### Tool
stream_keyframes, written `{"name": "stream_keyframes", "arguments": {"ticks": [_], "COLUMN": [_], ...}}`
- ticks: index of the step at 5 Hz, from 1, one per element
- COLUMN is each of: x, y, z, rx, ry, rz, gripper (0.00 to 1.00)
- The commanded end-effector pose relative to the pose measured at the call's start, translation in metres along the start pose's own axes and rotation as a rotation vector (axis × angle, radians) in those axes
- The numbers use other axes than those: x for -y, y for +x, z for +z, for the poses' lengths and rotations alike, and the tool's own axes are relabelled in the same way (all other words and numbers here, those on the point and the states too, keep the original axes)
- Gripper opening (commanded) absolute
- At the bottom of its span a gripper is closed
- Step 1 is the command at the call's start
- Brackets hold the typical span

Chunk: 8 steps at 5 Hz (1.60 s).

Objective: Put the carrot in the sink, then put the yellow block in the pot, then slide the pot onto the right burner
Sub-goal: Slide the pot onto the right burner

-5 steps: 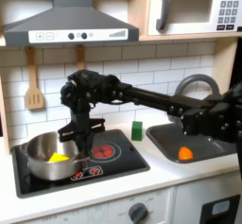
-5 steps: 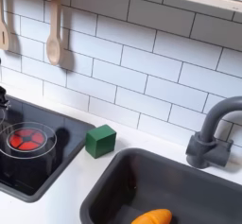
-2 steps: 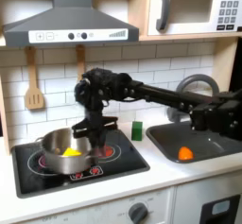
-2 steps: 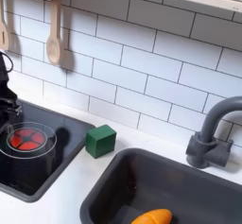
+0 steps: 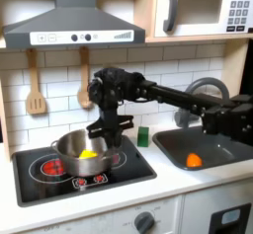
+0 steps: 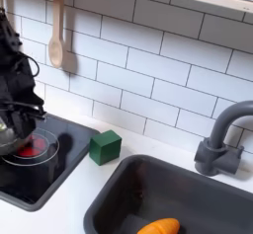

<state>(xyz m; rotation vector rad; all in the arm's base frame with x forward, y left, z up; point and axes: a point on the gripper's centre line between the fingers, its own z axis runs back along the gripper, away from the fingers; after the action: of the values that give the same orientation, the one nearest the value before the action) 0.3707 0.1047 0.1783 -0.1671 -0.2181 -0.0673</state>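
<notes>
- The small tapered orange toy carrot (image 5: 194,160) is showing bright orange against the dark grey rectangular sink basin (image 5: 219,139) in the first exterior view.
- The small yellow toy block (image 5: 89,154) is glowing yellow inside the round shiny steel pot (image 5: 71,145), which is gleaming silver.
- The glossy black cooktop (image 5: 138,165) is carrying red ringed circles; the left-hand red ring (image 5: 49,166) is showing beside the pot.
- The small green block (image 6: 105,146) is sitting dark green on the white counter (image 6: 69,203) in the second exterior view.
- The black robot arm (image 5: 163,97) is looking matt black throughout.
- The white tile wall (image 6: 148,70) is showing grey grout lines in a brick pattern.
- The pale wooden spatula and spoon are hanging tan.
</notes>
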Motion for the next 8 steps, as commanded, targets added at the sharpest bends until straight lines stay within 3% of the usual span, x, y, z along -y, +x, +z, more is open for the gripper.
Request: {"name": "stream_keyframes", "arguments": {"ticks": [1, 4, 8], "x": [0.009, 0.035, 0.03], "y": [0.002, 0.006, -0.002], "z": [0.001, 0.003, -0.019], "rx": [0.004, 0.023, 0.012], "ry": [-0.015, -0.012, 0.012], "rz": [-0.014, -0.071, -0.075], "gripper": [0.0, 0.0, 0.0]}}
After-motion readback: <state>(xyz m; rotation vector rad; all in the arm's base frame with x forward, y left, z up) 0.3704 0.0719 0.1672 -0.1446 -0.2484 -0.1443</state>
